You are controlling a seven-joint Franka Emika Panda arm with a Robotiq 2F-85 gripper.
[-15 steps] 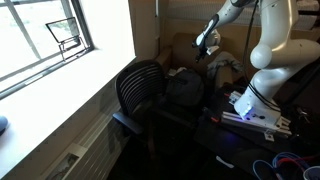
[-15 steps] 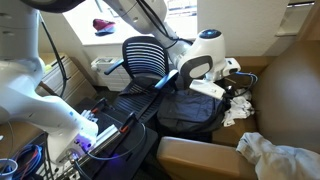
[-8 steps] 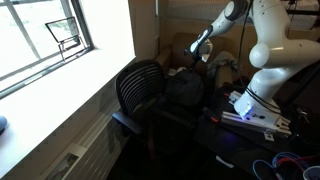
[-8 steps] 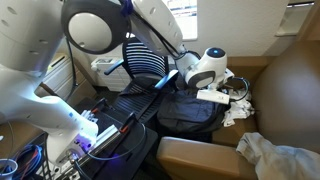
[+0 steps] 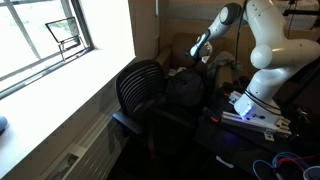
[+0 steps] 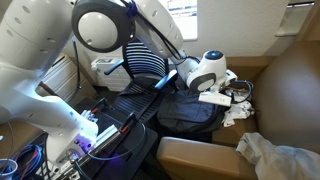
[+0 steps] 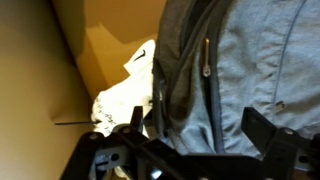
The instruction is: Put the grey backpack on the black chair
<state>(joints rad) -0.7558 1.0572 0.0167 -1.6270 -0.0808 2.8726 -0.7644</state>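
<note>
At 3 o'clock of the black chair [image 5: 140, 92] in an exterior view, the grey backpack [image 5: 185, 88] sits off the seat, so nothing's placed yet. What's changed: over the last sec the arm has swung down and in. That brings the claw [image 5: 204, 47] from higher up to just above the pack's far side, approx 1 o'clock of it. Most of that drop came early; in the last half sec it's still moving.

In the wrist view the claw [image 7: 192, 138] is spread wide. Its fingers [image 7: 131, 128] frame grey fabric w/ a zip pull [image 7: 207, 60] at 12 o'clock, nothing gripped. A pale cloth [image 7: 125, 88] lies at 9 o'clock beside the pack.

My read: approach nearly done, grasp not begun. Next I need a fold or strap to pinch. Soft fabric may slip or sag on the lift over to the chair.
</note>
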